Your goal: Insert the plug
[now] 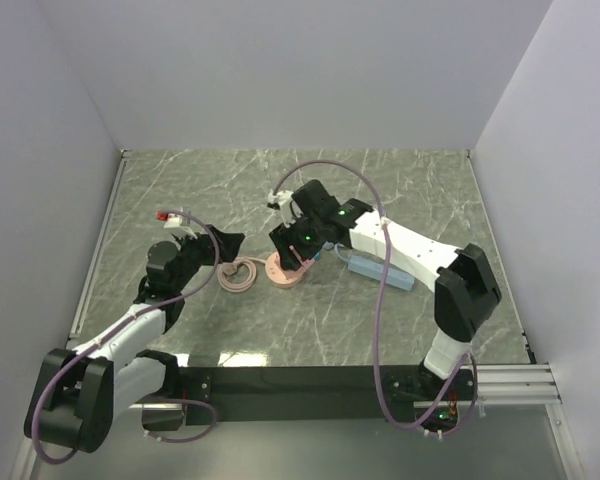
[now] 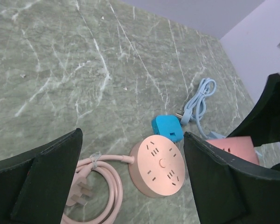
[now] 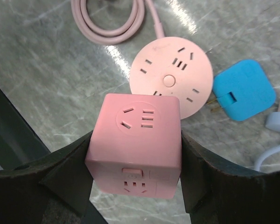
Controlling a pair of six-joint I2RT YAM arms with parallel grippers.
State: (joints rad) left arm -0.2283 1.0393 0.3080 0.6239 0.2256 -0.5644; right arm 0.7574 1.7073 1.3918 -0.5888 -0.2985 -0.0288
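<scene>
On surface (image 2: 60,70), mid-scene: plug (image 3: 244,89) is laid flat just beside round pink socket (image 3: 170,77), prongs twd it | L end effector (image 2: 130,179) is held wide open, nothing gripped | R end effector (image 3: 133,161) is clamped on pink cube (image 3: 140,126)

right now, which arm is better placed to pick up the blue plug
Left. The left jaws stand open and empty, facing the plug beside the round socket; the right jaws are clamped on the pink cube.
</scene>
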